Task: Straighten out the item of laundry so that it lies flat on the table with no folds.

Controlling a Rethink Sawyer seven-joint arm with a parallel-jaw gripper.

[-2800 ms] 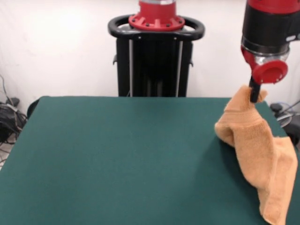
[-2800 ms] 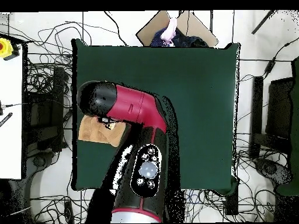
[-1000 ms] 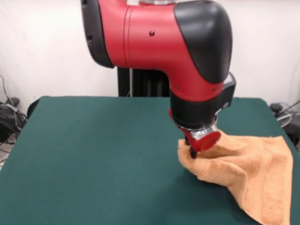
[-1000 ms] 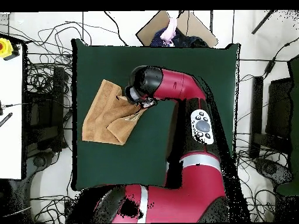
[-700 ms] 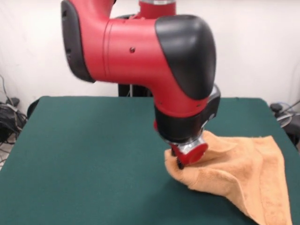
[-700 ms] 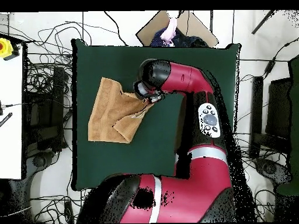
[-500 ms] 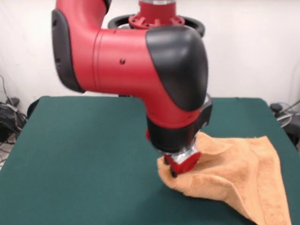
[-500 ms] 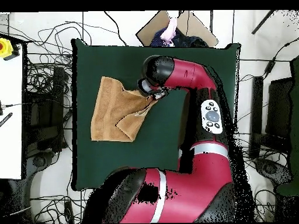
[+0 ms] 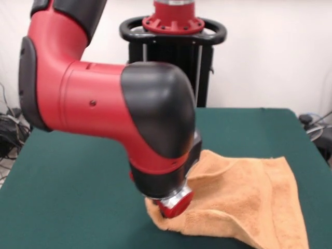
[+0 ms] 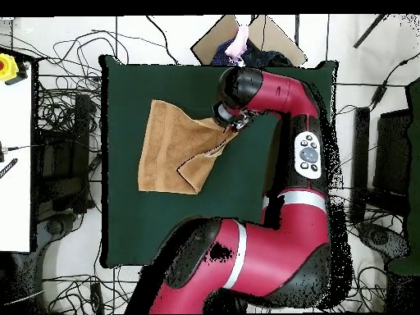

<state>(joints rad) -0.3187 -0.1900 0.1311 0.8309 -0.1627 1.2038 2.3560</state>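
The orange-tan towel (image 9: 244, 194) lies on the right half of the dark green table (image 9: 72, 197), still creased, with a fold running across it. My gripper (image 9: 167, 215) sits low at the towel's near-left corner, mostly hidden under the red wrist. In the overhead view the towel (image 10: 168, 148) is drawn out to a point at the gripper (image 10: 232, 125), which is shut on that corner. A folded flap shows along the towel's lower right edge there. The small white tag is hidden.
The robot's black pedestal (image 9: 173, 52) stands at the table's far side. My bulky red and black arm (image 10: 279, 94) crosses the table (image 10: 164, 221) above its left part. Cables lie on the floor all round, and a white bench (image 10: 12, 164) stands at the left.
The gripper has carried the towel's corner from the table's right edge across toward the middle and the front camera. The towel has come down and spread out wider.
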